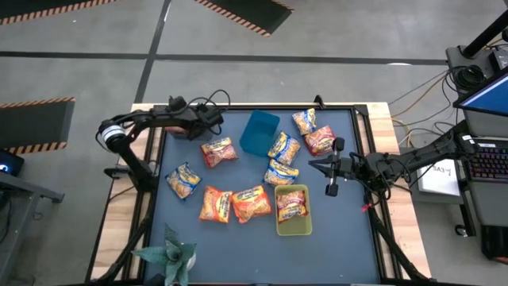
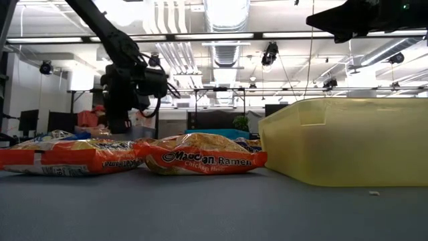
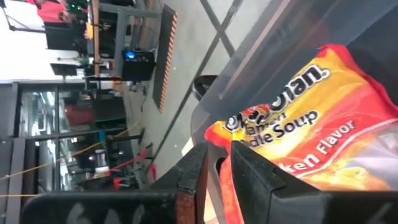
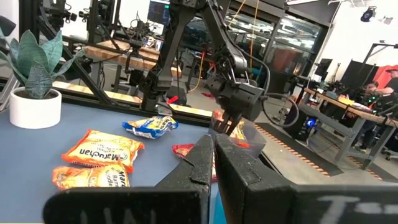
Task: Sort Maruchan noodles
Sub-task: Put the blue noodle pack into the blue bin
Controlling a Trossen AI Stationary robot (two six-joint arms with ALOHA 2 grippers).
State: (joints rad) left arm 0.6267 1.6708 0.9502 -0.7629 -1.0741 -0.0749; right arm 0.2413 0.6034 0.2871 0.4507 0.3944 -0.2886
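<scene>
While the left hand (image 3: 214, 180) lets go of an orange noodle packet (image 3: 305, 124) near the tabletop's (image 1: 333, 246) far left corner, the right hand (image 4: 213, 165) hovers closed, empty, by the right edge.

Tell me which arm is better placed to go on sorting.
Left, probably: its tool sits right at an orange packet. The right tool is shut, raised above the mat, touching no packet.
</scene>
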